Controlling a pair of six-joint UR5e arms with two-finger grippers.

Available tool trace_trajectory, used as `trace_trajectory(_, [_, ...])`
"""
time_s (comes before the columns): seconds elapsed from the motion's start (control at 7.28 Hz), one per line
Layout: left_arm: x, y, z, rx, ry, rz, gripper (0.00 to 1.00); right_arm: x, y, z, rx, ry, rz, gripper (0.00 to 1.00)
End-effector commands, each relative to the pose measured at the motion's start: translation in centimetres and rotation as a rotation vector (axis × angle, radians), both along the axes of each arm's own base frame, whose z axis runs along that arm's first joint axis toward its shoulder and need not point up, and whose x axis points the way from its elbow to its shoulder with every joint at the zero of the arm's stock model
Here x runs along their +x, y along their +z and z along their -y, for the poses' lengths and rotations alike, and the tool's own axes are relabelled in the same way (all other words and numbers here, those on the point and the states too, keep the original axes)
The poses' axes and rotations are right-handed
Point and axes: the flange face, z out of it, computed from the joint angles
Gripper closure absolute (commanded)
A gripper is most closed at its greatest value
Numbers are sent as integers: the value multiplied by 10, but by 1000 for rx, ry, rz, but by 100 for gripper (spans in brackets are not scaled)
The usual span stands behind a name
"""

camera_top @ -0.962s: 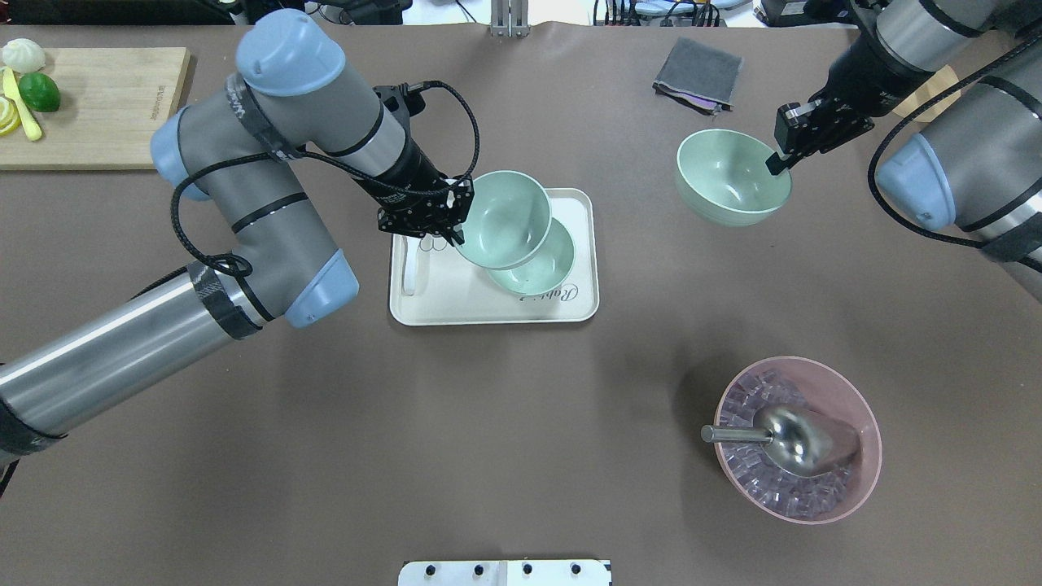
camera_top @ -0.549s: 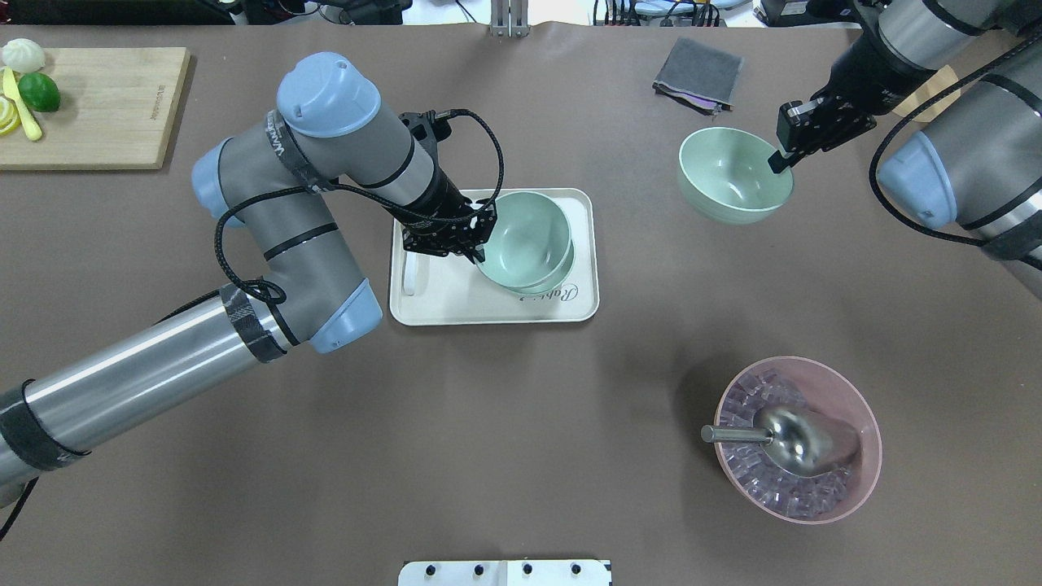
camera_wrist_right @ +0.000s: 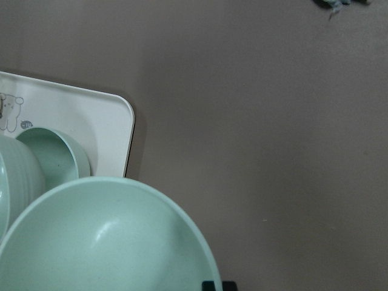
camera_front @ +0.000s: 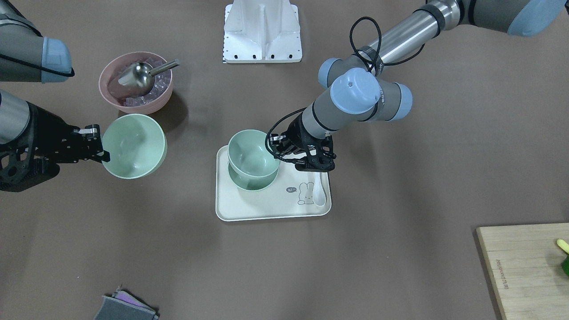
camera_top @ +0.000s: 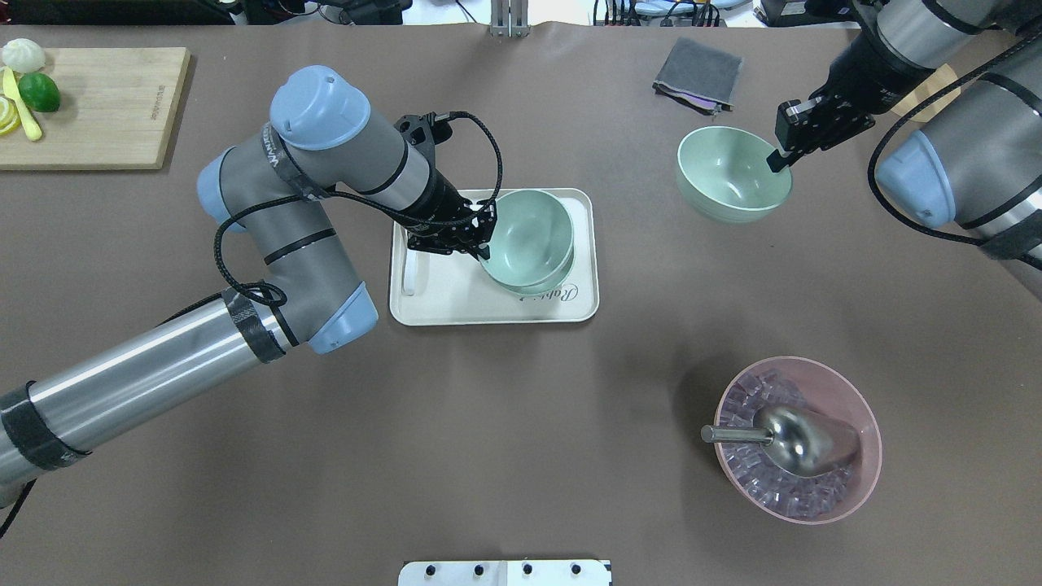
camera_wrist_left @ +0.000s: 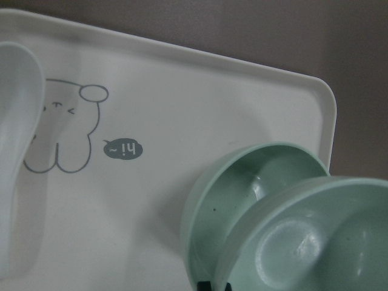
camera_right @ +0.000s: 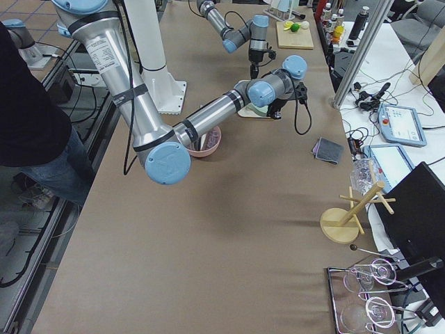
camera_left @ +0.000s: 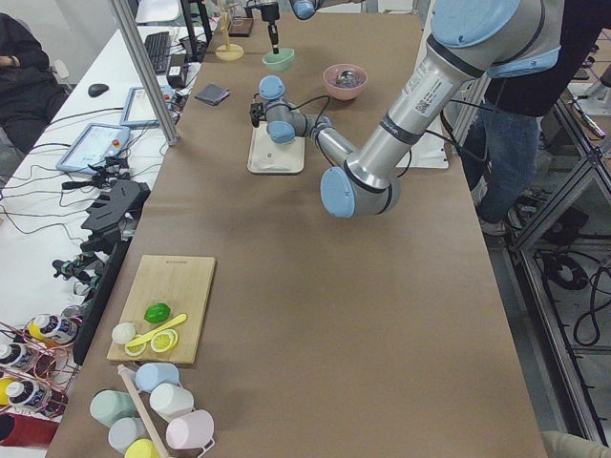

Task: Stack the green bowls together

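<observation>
Three pale green bowls show. My left gripper (camera_top: 482,246) is shut on the rim of one green bowl (camera_top: 527,236) and holds it partly inside a second green bowl (camera_top: 563,275), which stands on the white tray (camera_top: 456,301). The left wrist view shows the held bowl (camera_wrist_left: 315,242) offset over the lower bowl (camera_wrist_left: 236,194). My right gripper (camera_top: 777,160) is shut on the rim of the third green bowl (camera_top: 731,173), held off to the tray's right, above the table. In the front-facing view the pair (camera_front: 251,153) is at centre and the third bowl (camera_front: 133,146) at the left.
A white spoon (camera_front: 319,189) lies on the tray beside the bowls. A pink bowl (camera_top: 855,496) with ice cubes and a metal scoop (camera_top: 781,435) stands at the near right. A grey cloth (camera_top: 698,72) lies at the far side. A wooden board (camera_top: 98,114) with fruit is far left.
My left gripper has carried its bowl right and down, from beside the tray bowl to over and partly into it. The right gripper and its bowl have barely moved.
</observation>
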Motion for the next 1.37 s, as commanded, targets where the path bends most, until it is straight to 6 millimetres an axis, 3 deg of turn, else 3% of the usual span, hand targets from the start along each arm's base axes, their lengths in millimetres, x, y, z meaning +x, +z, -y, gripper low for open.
trace_trajectory(0.0, [0,2,1,9,-1,-11,95,0,0,0,0,0,0,100])
trace_trajectory(0.14, [-2,2,3,12,-6,-15,29,0,0,0,0,0,0,100])
trace_trajectory(0.27, [-2,0,5,9,-40,-16,2,0,-1,0,1,-1,2,100])
trace_trajectory(0.41, [-6,-2,7,2,-65,-25,2,0,-2,0,2,-1,2,100])
trace_trajectory(0.55, [-29,-4,27,-7,-101,-22,2,-2,-8,1,-2,3,6,100])
trace_trajectory(0.69, [-59,-6,47,-34,-104,-23,2,-12,-29,2,-38,24,15,100])
trace_trajectory(0.82, [-102,-8,70,-87,-69,-27,2,-32,-47,-2,-103,46,14,100])
trace_trajectory(1.1, [-184,31,81,-141,-78,-35,2,-62,-59,-10,-236,119,-18,100])
trace_trajectory(1.24, [-222,37,94,-132,-77,-51,2,-88,-63,-18,-223,130,-46,100])
